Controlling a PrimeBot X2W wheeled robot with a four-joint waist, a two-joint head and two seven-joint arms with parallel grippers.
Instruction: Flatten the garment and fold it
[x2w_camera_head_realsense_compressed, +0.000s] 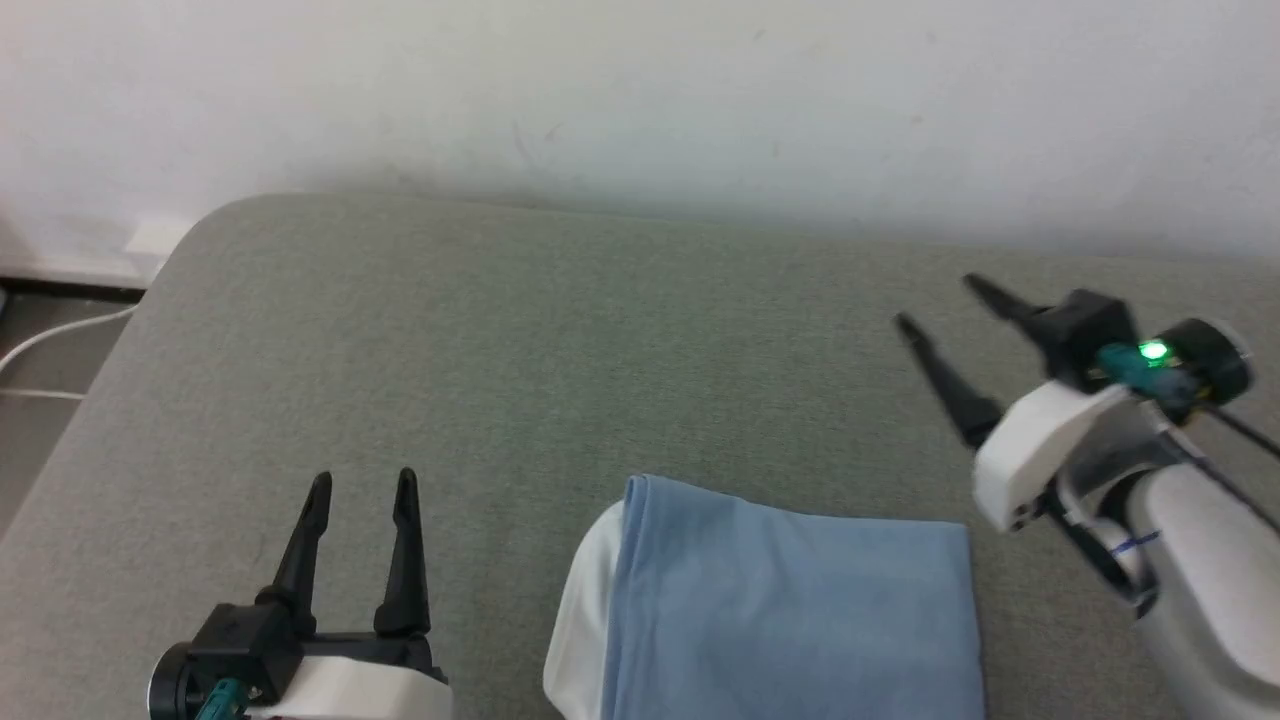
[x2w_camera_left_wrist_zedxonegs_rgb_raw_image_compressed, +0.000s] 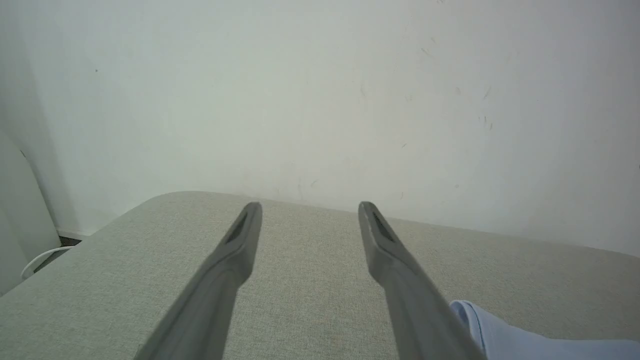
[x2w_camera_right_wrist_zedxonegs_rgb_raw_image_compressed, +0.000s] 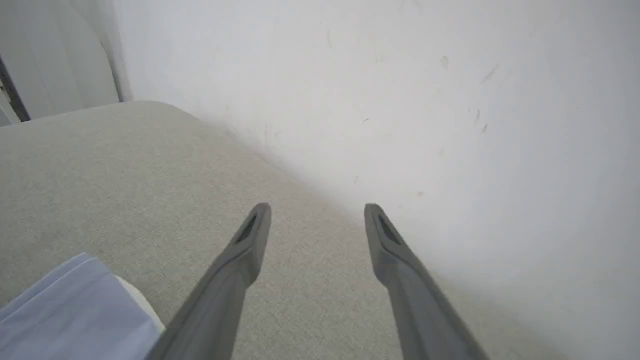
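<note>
The garment (x2w_camera_head_realsense_compressed: 790, 610), a light blue shirt with a white collar edge at its left, lies folded into a neat rectangle on the grey surface (x2w_camera_head_realsense_compressed: 560, 350) at the bottom centre of the head view. My left gripper (x2w_camera_head_realsense_compressed: 362, 484) stands open to the garment's left, clear of it. My right gripper (x2w_camera_head_realsense_compressed: 938, 302) hovers open to the upper right of the garment, nothing between its fingers. A corner of the garment (x2w_camera_left_wrist_zedxonegs_rgb_raw_image_compressed: 505, 335) peeks in at the lower right of the left wrist view, and the garment (x2w_camera_right_wrist_zedxonegs_rgb_raw_image_compressed: 75, 310) lies at the lower left of the right wrist view.
A white wall (x2w_camera_head_realsense_compressed: 640, 100) runs along the far edge of the grey surface. At the left edge a white cable (x2w_camera_head_realsense_compressed: 50, 340) lies on the floor. The surface's rounded far-left corner (x2w_camera_head_realsense_compressed: 210, 215) is in sight.
</note>
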